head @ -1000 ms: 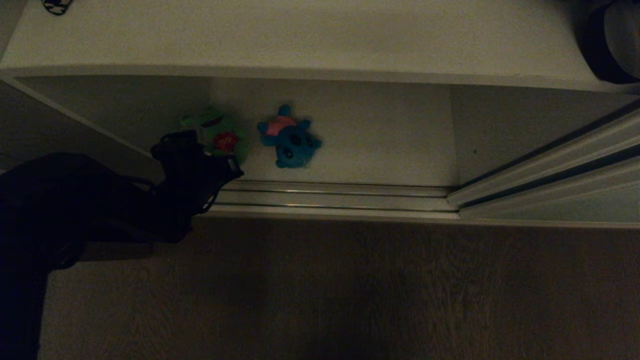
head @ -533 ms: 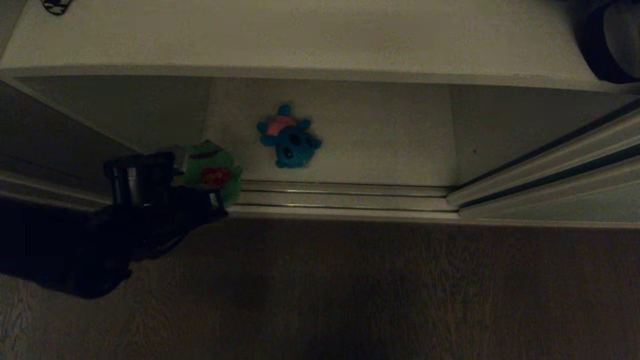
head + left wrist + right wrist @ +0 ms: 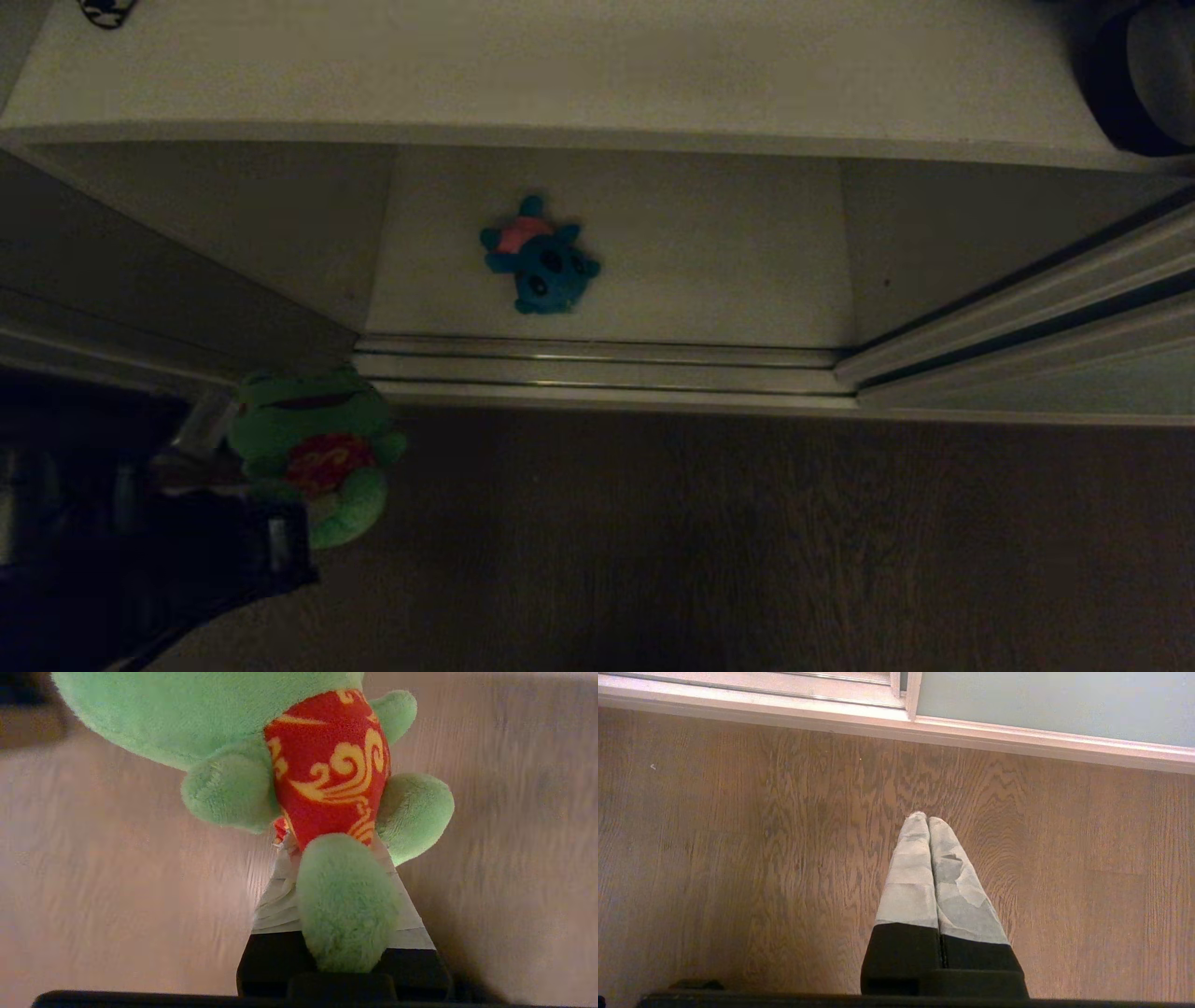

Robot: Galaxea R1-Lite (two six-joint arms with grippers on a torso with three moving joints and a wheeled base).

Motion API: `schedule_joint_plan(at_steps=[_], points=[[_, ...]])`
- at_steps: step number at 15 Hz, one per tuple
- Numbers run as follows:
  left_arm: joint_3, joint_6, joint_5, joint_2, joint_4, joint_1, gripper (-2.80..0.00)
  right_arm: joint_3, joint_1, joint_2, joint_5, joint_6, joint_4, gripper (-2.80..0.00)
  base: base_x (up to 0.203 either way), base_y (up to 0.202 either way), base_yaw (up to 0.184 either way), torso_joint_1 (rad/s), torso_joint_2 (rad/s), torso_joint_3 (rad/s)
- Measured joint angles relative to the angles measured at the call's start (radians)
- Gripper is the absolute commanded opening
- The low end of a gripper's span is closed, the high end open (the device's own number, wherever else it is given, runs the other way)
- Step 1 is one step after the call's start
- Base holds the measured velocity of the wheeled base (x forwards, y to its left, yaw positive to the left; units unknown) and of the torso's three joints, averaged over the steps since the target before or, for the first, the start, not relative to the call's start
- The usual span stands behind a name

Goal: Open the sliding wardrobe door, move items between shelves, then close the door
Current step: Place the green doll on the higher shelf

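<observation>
My left gripper (image 3: 266, 485) is at the lower left of the head view, over the wooden floor in front of the wardrobe, and it is shut on the green plush toy (image 3: 313, 448). In the left wrist view the green toy (image 3: 327, 765) with its red patterned patch fills the space ahead, its lower body pinched between the taped fingers (image 3: 275, 900). The blue plush toy (image 3: 540, 257) lies alone on the bottom shelf (image 3: 709, 252). An upper shelf (image 3: 560, 65) runs above it. The sliding wardrobe door (image 3: 1041, 704) stands pushed to the right. My right gripper (image 3: 926, 819) hangs shut over the floor.
A dark bag (image 3: 1144, 79) sits at the right end of the upper shelf, and a black-and-white patterned item (image 3: 105, 11) at its left end. The door tracks (image 3: 607, 369) run along the wardrobe's front edge. Wooden floor (image 3: 700, 541) spreads in front.
My left gripper has drawn back out of the wardrobe toward the lower left, carrying the green plush toy off the bottom shelf to above the floor. The blue toy has not moved.
</observation>
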Motion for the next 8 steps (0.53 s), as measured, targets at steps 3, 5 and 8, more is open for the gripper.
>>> schedule_joint_plan(at_steps=[3, 5, 8], points=[[-0.004, 0.008, -0.012, -0.250, 0.262, -0.003, -2.80, 0.000, 0.000, 0.000, 0.000, 0.000, 0.000, -2.80, 0.000, 0.000, 0.000, 0.000, 0.00, 0.000], [-0.061, 0.019, -0.059, -0.419, 0.486, -0.005, -2.80, 0.000, 0.000, 0.000, 0.000, 0.000, 0.000, -2.80, 0.000, 0.000, 0.000, 0.000, 0.00, 0.000], [-0.210, 0.049, -0.149, -0.645, 0.887, -0.005, -2.80, 0.000, 0.000, 0.000, 0.000, 0.000, 0.000, -2.80, 0.000, 0.000, 0.000, 0.000, 0.00, 0.000]])
